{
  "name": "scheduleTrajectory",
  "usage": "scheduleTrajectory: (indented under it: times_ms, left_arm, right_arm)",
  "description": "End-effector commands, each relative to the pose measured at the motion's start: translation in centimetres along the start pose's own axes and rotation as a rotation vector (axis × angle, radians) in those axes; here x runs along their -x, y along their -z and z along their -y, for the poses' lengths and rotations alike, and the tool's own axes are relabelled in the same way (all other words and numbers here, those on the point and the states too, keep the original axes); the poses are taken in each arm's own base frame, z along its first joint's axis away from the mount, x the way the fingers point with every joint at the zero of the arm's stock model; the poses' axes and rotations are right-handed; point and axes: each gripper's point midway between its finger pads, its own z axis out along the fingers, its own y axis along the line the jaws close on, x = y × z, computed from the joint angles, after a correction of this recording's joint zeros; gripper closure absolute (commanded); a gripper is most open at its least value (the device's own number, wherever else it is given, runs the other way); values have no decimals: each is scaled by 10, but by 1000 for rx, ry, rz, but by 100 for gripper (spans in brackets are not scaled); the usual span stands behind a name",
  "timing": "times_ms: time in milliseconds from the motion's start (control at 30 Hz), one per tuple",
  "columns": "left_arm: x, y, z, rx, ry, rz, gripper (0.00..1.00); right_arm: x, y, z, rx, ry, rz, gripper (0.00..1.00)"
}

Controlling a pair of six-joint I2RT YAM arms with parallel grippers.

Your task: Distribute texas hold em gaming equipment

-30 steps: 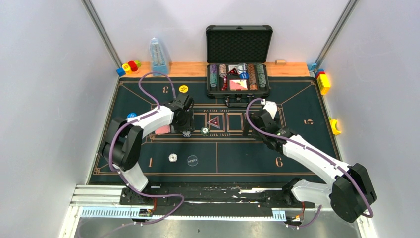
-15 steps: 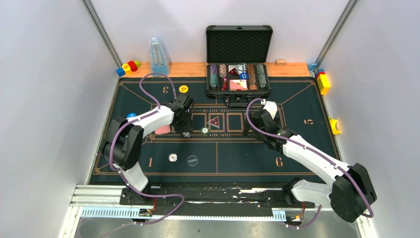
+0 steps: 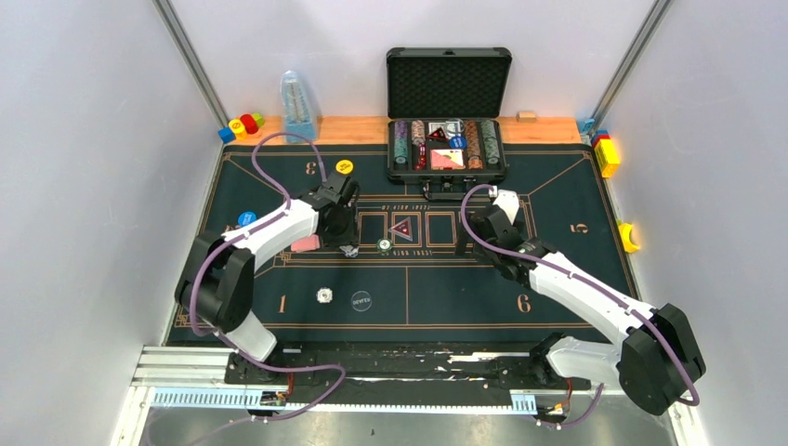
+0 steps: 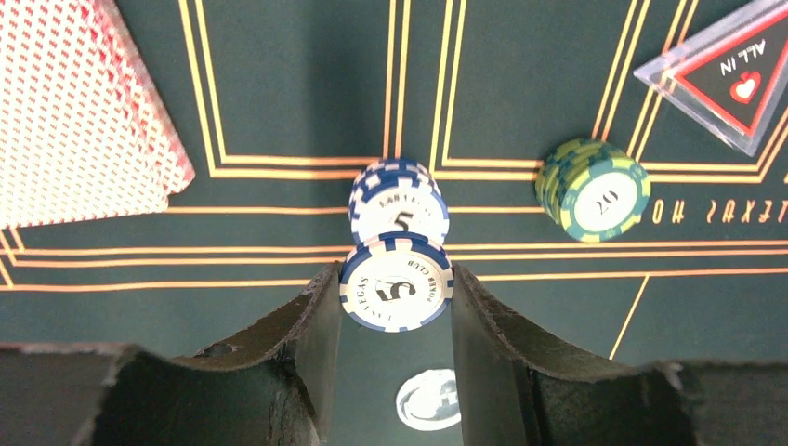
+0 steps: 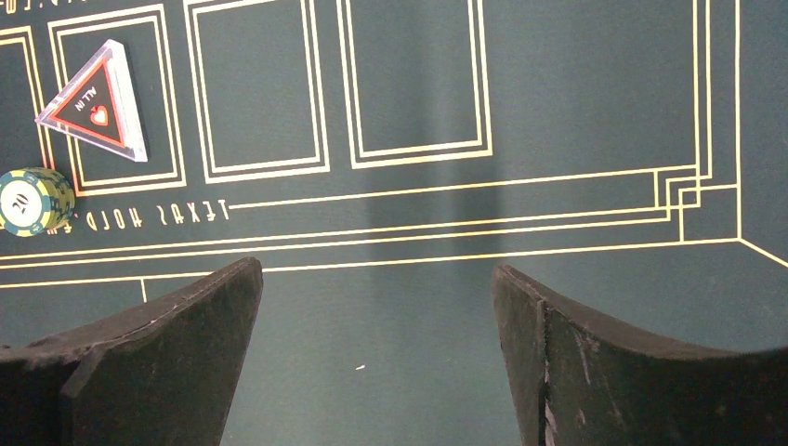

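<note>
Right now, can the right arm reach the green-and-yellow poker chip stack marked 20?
Probably yes. The open right gripper has bare felt between it and the green-and-yellow stack; the clear triangular All In marker sits apart. The left gripper, holding a blue-and-white chip nearby, could crowd it.

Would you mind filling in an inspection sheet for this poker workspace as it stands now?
Surface: green Texas Hold'em mat, lying flat.
Job's things: open chip case at the far edge; card deck, 5-chip stack, 20-chip stack, ALL IN triangle, dealer button, yellow disc and blue disc on the mat.
Clutter: toy blocks and clear blue bottle on the wooden ledge.
Grippers: left gripper shut on a 5 chip; right gripper open, empty.
Cables: purple cables run along both arms.
Surroundings: plain walls; nothing else seen.
</note>
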Motion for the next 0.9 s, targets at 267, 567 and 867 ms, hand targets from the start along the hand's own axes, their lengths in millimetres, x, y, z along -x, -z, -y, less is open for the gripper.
scheduleTrajectory:
  times_ms: [267,567,867]
  left_arm:
    - [-67,60,-41,-27,76,50,51]
    - [-102,43,-48,-50,81,-2,51]
    - [-111,27,-55,-17,75,-22,50]
  right_arm:
    - [4,-1,-1,2,1,17,5]
    - [9,4,5,-16,-4,43,5]
    - [10,4,7,-27,-4,46,5]
